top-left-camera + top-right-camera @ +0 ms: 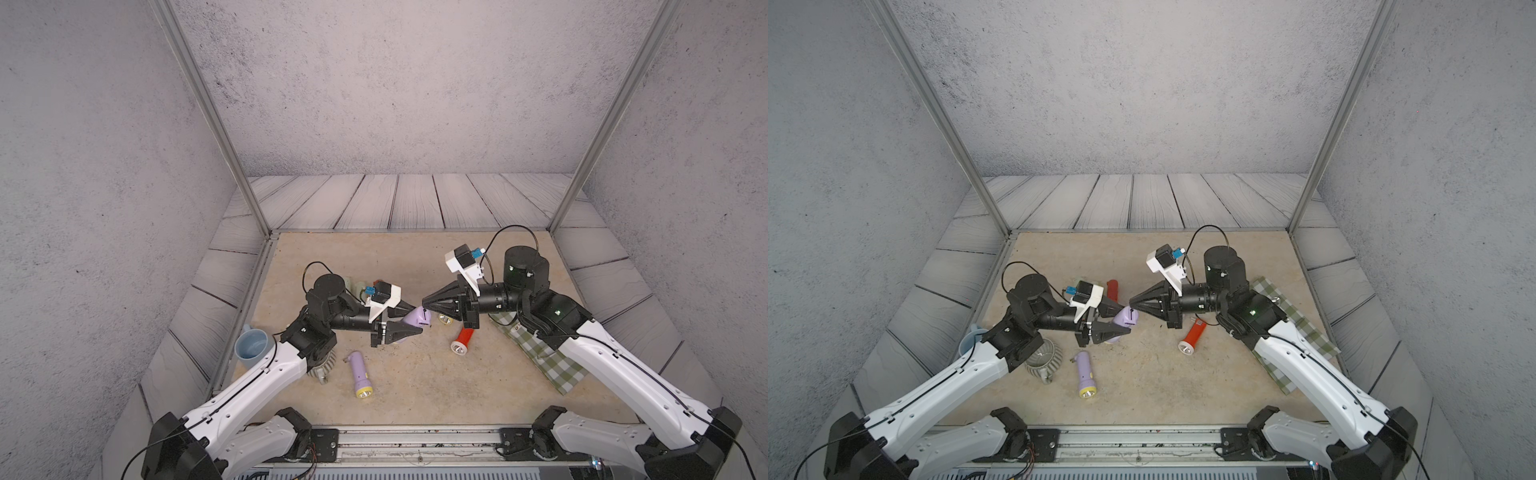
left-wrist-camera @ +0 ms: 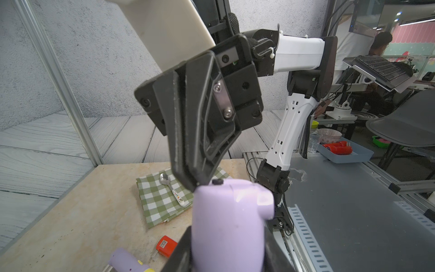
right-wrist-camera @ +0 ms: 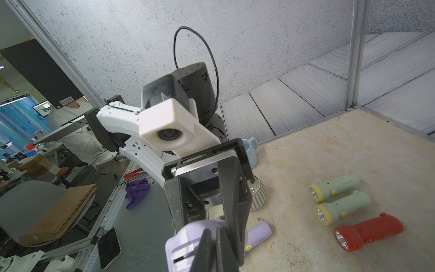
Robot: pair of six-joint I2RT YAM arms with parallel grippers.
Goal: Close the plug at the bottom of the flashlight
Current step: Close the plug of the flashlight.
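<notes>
A lilac flashlight (image 1: 422,318) (image 1: 1126,317) is held off the table in my left gripper (image 1: 416,319) (image 1: 1124,320), which is shut on its body (image 2: 230,212). Its bottom end faces the right arm. My right gripper (image 1: 424,304) (image 1: 1131,302) (image 3: 213,232) is shut, its tips pressed against that bottom end. There a dark plug prong (image 3: 182,259) lies in a slot and runs up to the fingertips; whether it is pinched is hidden. In the left wrist view my left gripper (image 2: 228,263) flanks the flashlight on both sides.
On the table lie a second lilac flashlight (image 1: 359,374), a red one (image 1: 462,341), another red one (image 1: 1112,289) and two pale green ones (image 3: 334,188). A blue mug (image 1: 250,347) and ribbed grey cup (image 1: 1040,357) sit left; a checked cloth (image 1: 552,365) with a spoon (image 2: 169,186) lies right.
</notes>
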